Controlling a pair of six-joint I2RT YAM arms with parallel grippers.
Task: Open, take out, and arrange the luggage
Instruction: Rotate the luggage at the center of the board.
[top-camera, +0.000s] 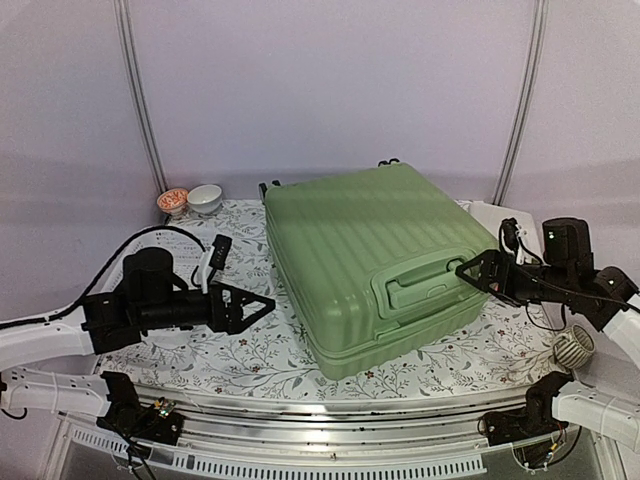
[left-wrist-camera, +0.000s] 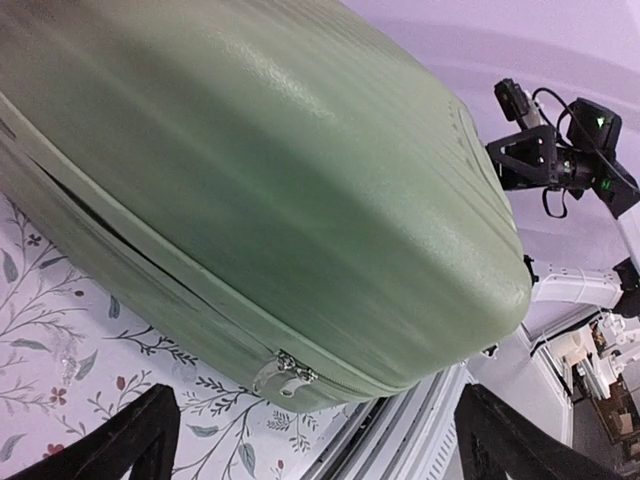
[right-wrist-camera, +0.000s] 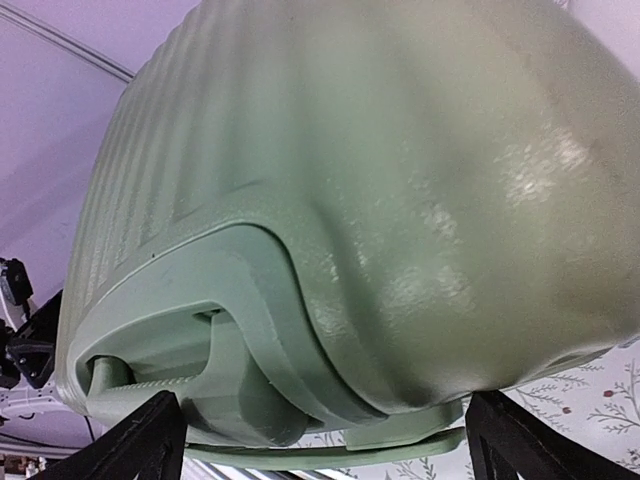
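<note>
Quick tally from us: we count one luggage (top-camera: 370, 265) with one handle (top-camera: 425, 285). There are two small bowls, a bowl with reddish bits (top-camera: 172, 201) and a white bowl (top-camera: 205, 197). We also get two grippers, left gripper (top-camera: 265, 303) and right gripper (top-camera: 466, 272), plus one flowery tablecloth (top-camera: 250, 365) and one grey ribbed round thing (top-camera: 573, 349).

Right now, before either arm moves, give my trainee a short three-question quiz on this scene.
1. True or false: the lid of the luggage stands raised.
2. Which is nearer the handle of the luggage? A: left gripper. B: right gripper.
3. Fill in: the jaws of both grippers stand ___.
Key: 1 false; 2 B; 3 open.
</note>
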